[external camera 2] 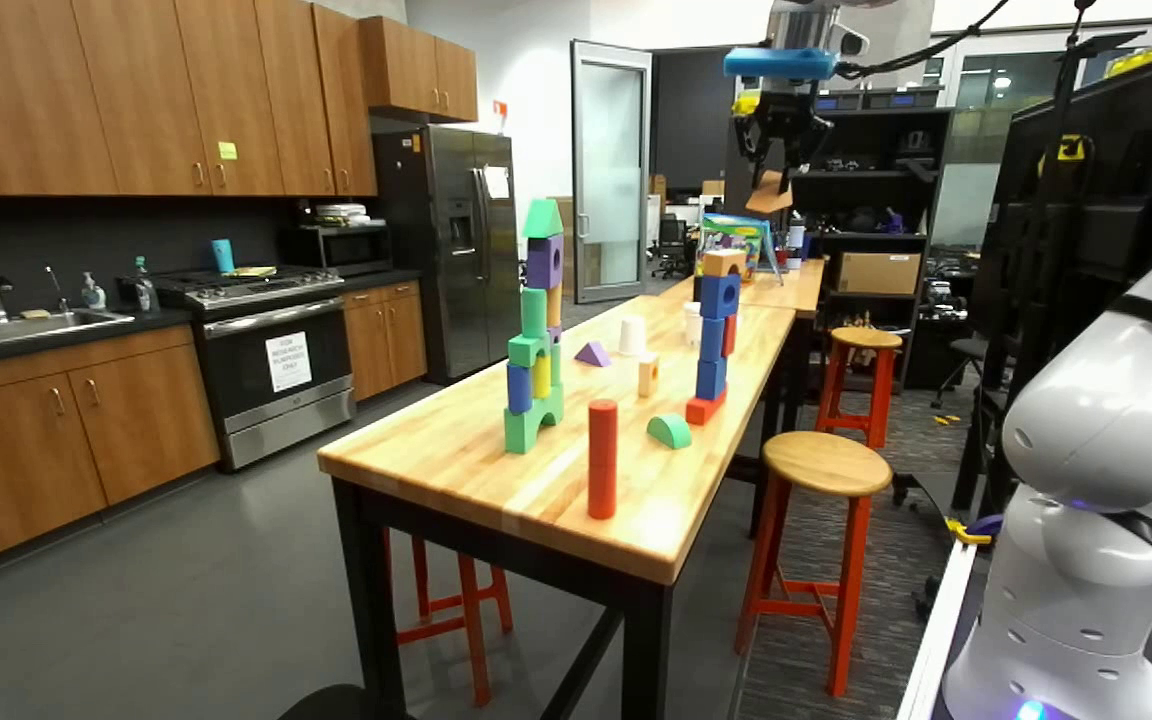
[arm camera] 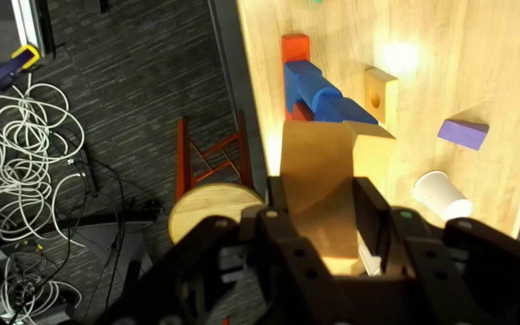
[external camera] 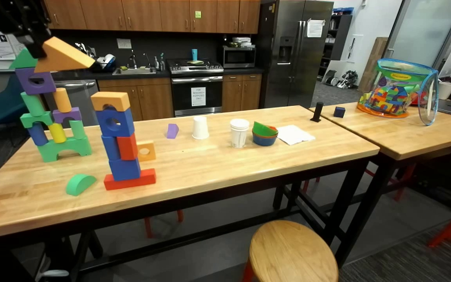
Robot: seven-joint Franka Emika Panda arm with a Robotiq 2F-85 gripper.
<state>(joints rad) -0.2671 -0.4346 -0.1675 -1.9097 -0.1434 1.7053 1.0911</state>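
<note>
Gripper (arm camera: pixel 318 194), closest to the lens in the wrist view, pinches an orange triangular block (arm camera: pixel 318 167) across its width, in mid-air, higher than the table (external camera 2: pixel 436 450). Step in hand: apparently carrying the block. Next move likely calls for a steady hold and clearance from the blue-and-red tower (external camera 2: pixel 712 340), whose top is lower. Orientation: long axis looks roughly aligned with the table's length; in an exterior view one slope descends toward picture right.

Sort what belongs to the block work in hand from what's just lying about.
Seemingly in the work:
gripper
orange triangular block it holds
blue-and-red tower
green-roofed tower

Probably just lying about:
upturned white cup
stacked white cups
small bowls
white paper
loose purple block
</note>
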